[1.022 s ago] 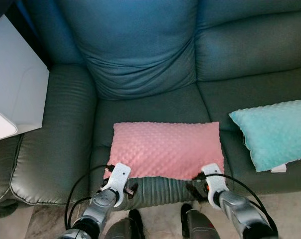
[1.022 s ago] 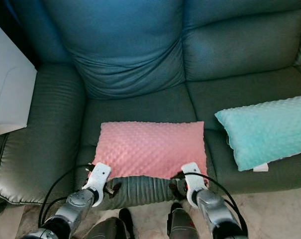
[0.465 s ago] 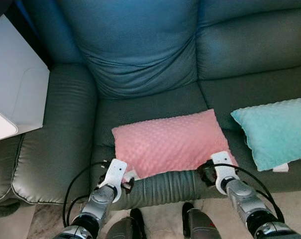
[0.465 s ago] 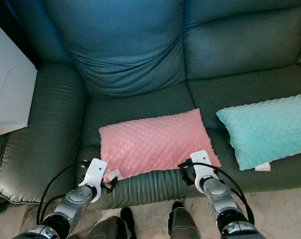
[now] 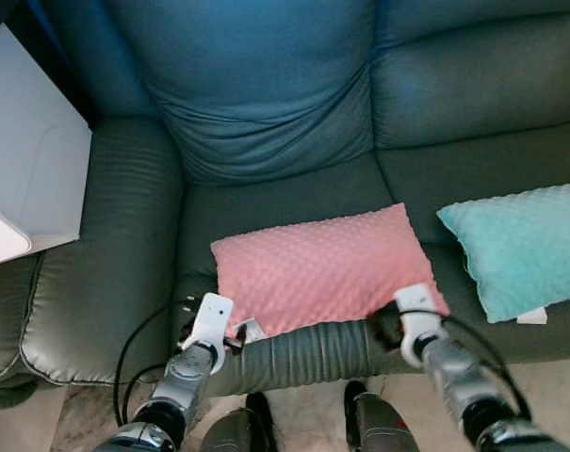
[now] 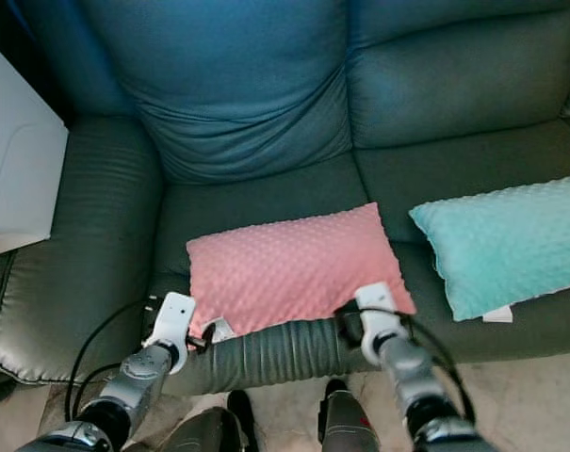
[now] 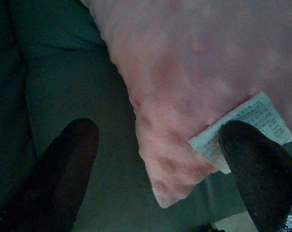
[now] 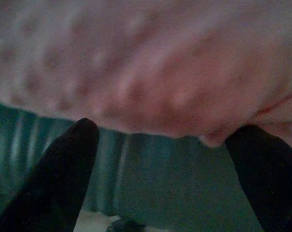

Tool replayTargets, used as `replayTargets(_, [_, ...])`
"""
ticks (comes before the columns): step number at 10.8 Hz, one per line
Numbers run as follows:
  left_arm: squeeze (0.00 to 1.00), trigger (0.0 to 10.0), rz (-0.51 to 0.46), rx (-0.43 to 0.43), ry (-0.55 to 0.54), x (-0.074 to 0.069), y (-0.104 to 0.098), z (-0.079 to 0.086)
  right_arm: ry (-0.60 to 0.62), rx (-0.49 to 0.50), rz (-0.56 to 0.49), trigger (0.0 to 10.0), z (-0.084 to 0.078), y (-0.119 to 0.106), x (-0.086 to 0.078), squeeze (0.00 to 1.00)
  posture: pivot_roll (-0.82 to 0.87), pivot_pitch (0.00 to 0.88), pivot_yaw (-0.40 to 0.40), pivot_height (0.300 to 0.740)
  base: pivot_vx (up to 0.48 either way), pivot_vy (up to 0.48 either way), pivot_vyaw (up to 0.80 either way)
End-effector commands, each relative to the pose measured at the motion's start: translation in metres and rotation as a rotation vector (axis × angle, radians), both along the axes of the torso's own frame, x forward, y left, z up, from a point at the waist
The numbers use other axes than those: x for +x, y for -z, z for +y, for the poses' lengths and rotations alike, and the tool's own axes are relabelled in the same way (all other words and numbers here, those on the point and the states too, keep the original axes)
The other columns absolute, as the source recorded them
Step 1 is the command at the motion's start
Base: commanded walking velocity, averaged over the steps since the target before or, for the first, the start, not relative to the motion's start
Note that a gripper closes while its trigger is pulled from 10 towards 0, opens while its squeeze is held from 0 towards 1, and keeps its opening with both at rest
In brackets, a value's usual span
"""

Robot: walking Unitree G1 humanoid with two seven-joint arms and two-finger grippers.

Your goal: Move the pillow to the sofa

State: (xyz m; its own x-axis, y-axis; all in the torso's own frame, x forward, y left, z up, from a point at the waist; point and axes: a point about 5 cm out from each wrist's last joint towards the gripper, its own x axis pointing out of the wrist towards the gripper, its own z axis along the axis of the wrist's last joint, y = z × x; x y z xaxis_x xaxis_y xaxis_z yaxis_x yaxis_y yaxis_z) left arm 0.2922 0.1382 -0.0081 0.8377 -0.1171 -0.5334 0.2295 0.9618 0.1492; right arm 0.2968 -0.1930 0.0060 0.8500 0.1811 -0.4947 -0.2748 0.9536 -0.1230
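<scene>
Pink dimpled pillow flat on sofa seat, long axis running side to side, slightly skewed. Left gripper spread wide at near-left corner by care tag; right gripper likewise released at near-right corner, gripping nothing.

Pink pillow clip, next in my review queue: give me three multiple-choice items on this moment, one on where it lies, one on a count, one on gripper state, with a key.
1. Where does the pink pillow lie?
A. on the sofa seat
B. on the floor
C. on the armrest

2. How many pillows are on the sofa?
A. one
B. two
C. three

3. How are the left gripper fingers?
A. shut on the pillow
B. open
C. shut on the tag

Key: 1 A, it rests on the seat cushion; 2 B, the pink one and a teal pillow; 3 B, its fingers stand apart beside the pillow corner.
</scene>
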Motion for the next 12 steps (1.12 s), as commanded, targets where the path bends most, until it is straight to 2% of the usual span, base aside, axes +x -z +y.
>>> replayTargets(1, [0.00, 10.0, 0.033, 0.016, -0.028, -0.007, 0.008, 0.010, -0.020, 0.034, 0.012, 10.0, 0.006, 0.007, -0.008, 0.00, -0.20, 0.334, 0.153, 0.740, 0.000, 0.000, 0.00])
replayTargets(3, [0.00, 10.0, -0.015, -0.021, -0.031, 0.000, -0.001, 0.010, -0.052, 0.080, -0.040, 10.0, 0.012, 0.003, -0.011, 0.00, -0.23, 0.311, 0.143, 0.740, 0.000, 0.000, 0.00])
replayTargets(5, [0.00, 10.0, -0.072, -0.068, -0.020, 0.002, -0.009, 0.017, -0.037, 0.136, -0.143, 10.0, 0.016, -0.015, -0.015, 0.00, -0.25, 0.274, 0.139, 0.740, 0.000, 0.000, 0.00])
replayTargets(6, [0.00, 10.0, -0.095, -0.081, -0.014, -0.001, -0.012, 0.022, -0.033, 0.152, -0.158, 10.0, 0.018, -0.021, -0.017, 0.00, -0.25, 0.259, 0.138, 0.740, 0.000, 0.000, 0.00])
replayTargets(7, [0.00, 10.0, -0.124, -0.097, 0.007, -0.010, -0.015, 0.028, -0.038, 0.167, -0.177, 10.0, 0.023, -0.029, -0.022, 0.00, -0.26, 0.236, 0.134, 0.740, 0.000, 0.000, 0.00])
replayTargets(10, [0.00, 10.0, -0.162, -0.121, 0.027, -0.023, -0.028, 0.033, -0.075, 0.186, -0.162, 10.0, 0.031, -0.041, -0.033, 0.00, -0.26, 0.194, 0.123, 0.740, 0.000, 0.000, 0.00])
replayTargets(11, [0.00, 10.0, -0.258, -0.142, -0.015, -0.030, -0.055, 0.041, -0.130, 0.137, -0.256, 10.0, 0.031, -0.060, -0.038, 0.00, -0.27, 0.154, 0.113, 0.740, 0.000, 0.000, 0.00])
replayTargets(12, [0.00, 10.0, -0.364, -0.152, -0.065, -0.032, -0.076, 0.043, -0.139, 0.111, -0.343, 10.0, 0.033, -0.074, -0.035, 0.00, -0.26, 0.135, 0.111, 0.740, 0.000, 0.000, 0.00])
